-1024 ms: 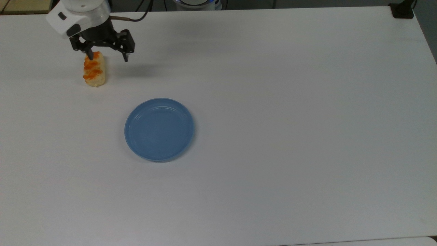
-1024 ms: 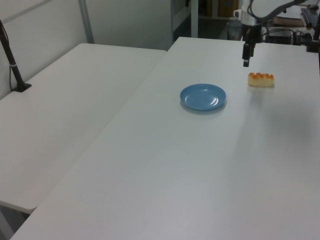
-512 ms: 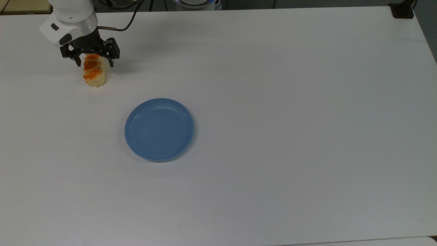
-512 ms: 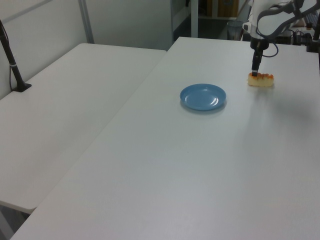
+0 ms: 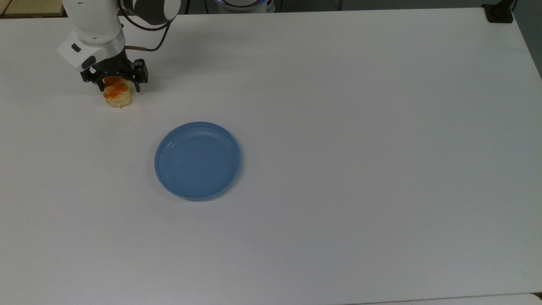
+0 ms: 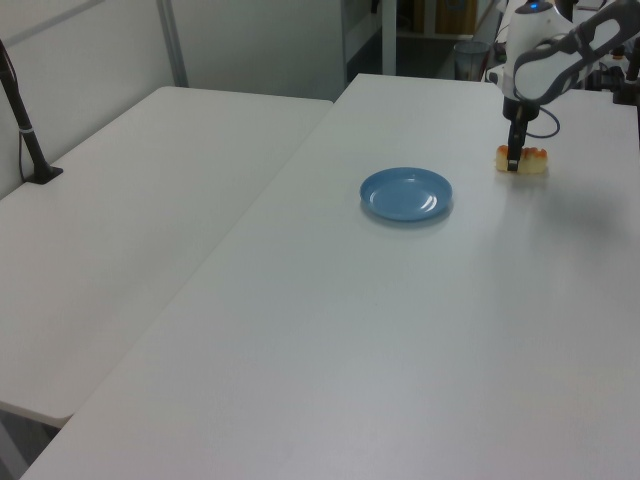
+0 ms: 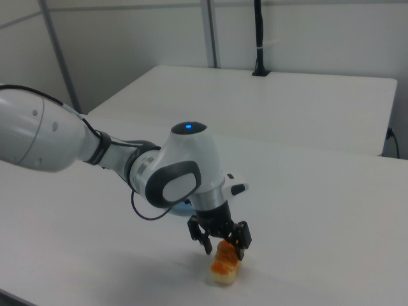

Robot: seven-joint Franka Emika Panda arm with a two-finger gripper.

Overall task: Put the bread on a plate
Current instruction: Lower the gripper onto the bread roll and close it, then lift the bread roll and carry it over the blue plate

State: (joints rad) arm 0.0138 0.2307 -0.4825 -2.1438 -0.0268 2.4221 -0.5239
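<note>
Gripper [image 5: 118, 86] lowered over the bread roll [image 5: 117, 96], fingers spread either side for a crosswise grasp, not yet closed; blue plate [image 5: 197, 160] empty, well apart

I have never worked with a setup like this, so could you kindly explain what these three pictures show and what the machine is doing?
The white machine is a robot arm with a black two-finger gripper at its tip. Three fixed cameras off the arm look at the same white table: the top view looks down on it, and the left view and right view see it from two sides.

Two things lie on the table: a small bread roll with an orange glazed top, and a round blue plate with nothing on it, a little way off.

The gripper is down over the roll, its open fingers standing on either side of it. The roll lies on the table, so nothing is lifted yet. The likely next move is to close on the roll and carry it to the plate.
</note>
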